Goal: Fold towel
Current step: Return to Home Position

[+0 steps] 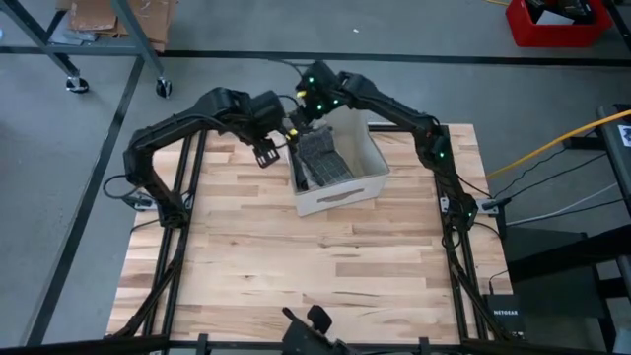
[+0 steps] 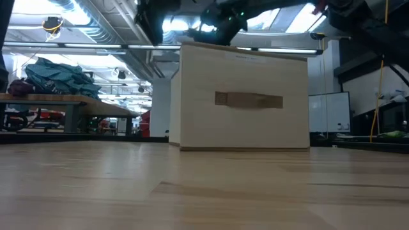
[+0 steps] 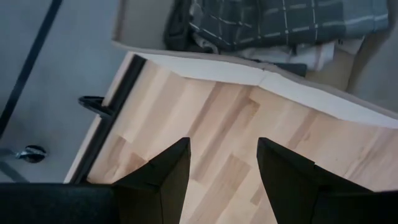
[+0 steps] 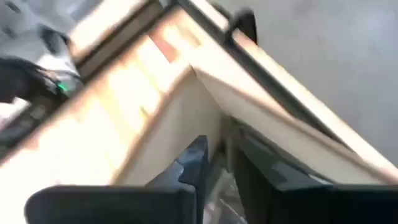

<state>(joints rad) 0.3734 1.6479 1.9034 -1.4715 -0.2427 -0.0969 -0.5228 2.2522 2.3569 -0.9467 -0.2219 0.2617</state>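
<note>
Since the folded towels already lie inside the organizer (image 1: 347, 193), nothing is left to carry, and that looks to be why both arms hang clear of the load, not in it. The organizer is a white box with a slot handle. It sits on the worktop (image 1: 296, 266) toward 12 o'clock from centre. The gray white kitchen towel (image 1: 320, 158) shows on top, and a strip of the white kitchen towel (image 3: 320, 57) shows beneath it in the left wrist view. Stacked this way, the box walls keep the pair squared up. The left pincer (image 1: 267, 154) hovers outside the box at its 9 o'clock side, above bare wood. Its fingers (image 3: 168, 171) are partly open, with nothing between them and touching neither rim nor cloth. The right pincer (image 1: 301, 120) hangs over the organizer's 11 o'clock corner, close to the wall. Whether it is parted or closed I cannot tell, and I see no cloth lifted out with it. Judgement: the work is done apart from drawing the arms home. The left arm has a clear path, but the right arm should rise first so it does not nudge the box.
</note>
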